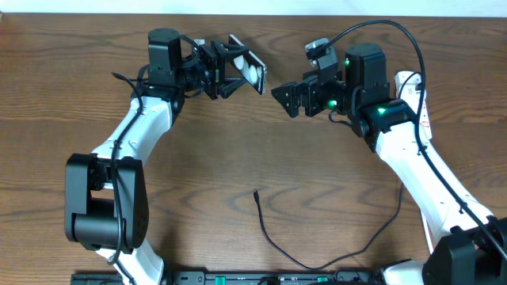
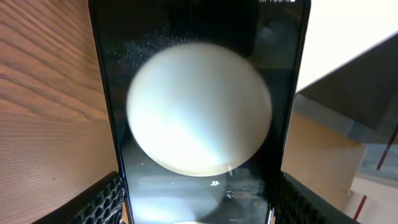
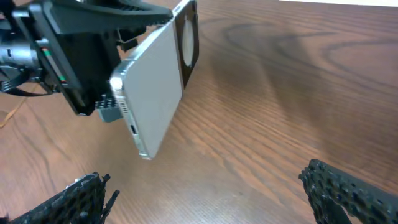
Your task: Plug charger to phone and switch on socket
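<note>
Left gripper clamps the phone aloft, tilted, its port end toward the right gripper — jaws wide apart, empty. The charger lies on the table well back toward the bases — tip between the arms, likely the left arm's to fetch once the right has the phone.

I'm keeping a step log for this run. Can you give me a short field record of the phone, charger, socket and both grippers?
phone: lifted off the table, port edge turned toward the right gripper
left gripper: shut on the phone
right gripper: open, empty, facing the phone, not touching it
charger: lying loose on the table, plug tip free, not plugged in
socket: partly hidden behind the right arm; switch not visible
</note>
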You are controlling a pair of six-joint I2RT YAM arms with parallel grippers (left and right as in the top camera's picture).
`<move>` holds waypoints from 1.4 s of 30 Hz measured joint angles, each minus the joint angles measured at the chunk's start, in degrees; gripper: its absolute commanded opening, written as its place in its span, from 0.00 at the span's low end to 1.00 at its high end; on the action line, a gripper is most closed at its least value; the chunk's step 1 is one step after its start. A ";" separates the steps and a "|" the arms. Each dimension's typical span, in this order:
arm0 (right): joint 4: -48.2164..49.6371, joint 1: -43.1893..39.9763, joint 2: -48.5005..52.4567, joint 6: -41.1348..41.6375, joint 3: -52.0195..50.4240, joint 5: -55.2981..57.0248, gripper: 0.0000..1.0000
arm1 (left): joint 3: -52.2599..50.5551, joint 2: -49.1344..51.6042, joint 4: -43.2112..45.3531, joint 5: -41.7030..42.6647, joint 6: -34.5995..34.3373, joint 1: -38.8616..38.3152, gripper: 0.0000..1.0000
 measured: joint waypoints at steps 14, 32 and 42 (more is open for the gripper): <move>1.90 2.45 0.00 -0.28 0.00 0.20 0.99 | 0.00 0.00 -3.37 -4.57 -0.31 -3.96 0.07; 2.14 4.55 0.00 0.31 0.00 6.34 0.78 | 0.00 0.00 3.58 -3.52 -6.51 -8.20 0.08; 2.21 4.59 0.00 0.57 0.00 8.15 0.47 | 0.00 0.00 3.69 -1.38 -7.98 -8.35 0.08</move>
